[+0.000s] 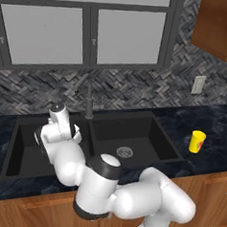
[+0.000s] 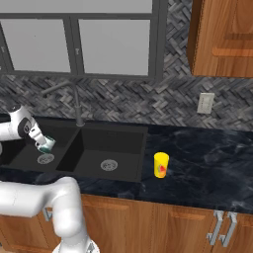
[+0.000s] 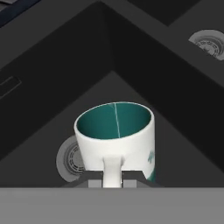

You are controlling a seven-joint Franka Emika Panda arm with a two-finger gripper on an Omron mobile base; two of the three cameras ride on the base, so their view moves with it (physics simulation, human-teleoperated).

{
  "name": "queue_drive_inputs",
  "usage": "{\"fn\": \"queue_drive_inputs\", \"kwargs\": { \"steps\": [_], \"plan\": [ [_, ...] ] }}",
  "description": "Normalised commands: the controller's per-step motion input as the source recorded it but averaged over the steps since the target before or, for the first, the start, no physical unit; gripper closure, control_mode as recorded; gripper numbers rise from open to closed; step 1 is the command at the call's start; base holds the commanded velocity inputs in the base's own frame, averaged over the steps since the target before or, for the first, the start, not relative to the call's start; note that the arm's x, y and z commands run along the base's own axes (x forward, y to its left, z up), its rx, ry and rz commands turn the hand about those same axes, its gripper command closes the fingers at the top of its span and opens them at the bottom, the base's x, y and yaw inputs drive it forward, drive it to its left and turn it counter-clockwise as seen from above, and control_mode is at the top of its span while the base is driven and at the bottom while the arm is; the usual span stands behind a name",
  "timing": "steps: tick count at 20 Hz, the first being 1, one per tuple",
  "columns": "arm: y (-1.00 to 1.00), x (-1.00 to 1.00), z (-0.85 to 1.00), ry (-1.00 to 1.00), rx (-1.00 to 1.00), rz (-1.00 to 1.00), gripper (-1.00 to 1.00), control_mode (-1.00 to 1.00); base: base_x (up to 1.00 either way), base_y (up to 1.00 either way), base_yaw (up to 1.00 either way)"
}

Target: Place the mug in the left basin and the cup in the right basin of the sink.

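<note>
At the far left of the right base view, the gripper (image 2: 43, 144) hangs over the left basin (image 2: 29, 150) of the sink (image 2: 113, 129), its jaws drawn in tight on the handle of the mug (image 2: 45, 144); the mug sits tilted in the grip, above the basin's steel drain (image 2: 45, 158); in the hand view the mug (image 3: 117, 139) shows its teal inside, the handle pinched between the fingertips (image 3: 131, 178), with that drain (image 3: 70, 160) just behind it; next comes the faucet (image 2: 74, 101) above the centre divider; then the right basin (image 2: 116, 146), holding nothing but its own drain (image 2: 108, 165); furthest right, the cup (image 2: 161, 164) stands upright on the dark counter (image 2: 207, 163), just beside the sink's right edge.
</note>
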Motion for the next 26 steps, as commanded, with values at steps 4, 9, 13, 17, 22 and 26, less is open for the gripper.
{"fn": "queue_drive_inputs", "kwargs": {
  "steps": [4,9,13,17,22,26],
  "plan": [
    [0.00,0.25,-0.32,-0.01,-0.03,0.00,1.00,-1.00,0.00,0.00,0.00],
    [0.00,0.24,-0.27,-0.04,-0.04,0.00,1.00,-1.00,0.00,0.00,0.00],
    [0.00,0.24,-0.27,-0.01,-0.04,0.00,1.00,-1.00,0.00,0.00,0.00],
    [0.00,0.19,-0.29,0.00,-0.03,0.00,1.00,-1.00,0.00,0.00,0.00],
    [0.00,0.17,-0.30,0.00,-0.03,0.00,1.00,-1.00,0.00,0.00,0.00],
    [0.04,0.13,-0.30,0.00,-0.03,0.00,1.00,-1.00,0.00,0.00,0.00]
  ]
}}
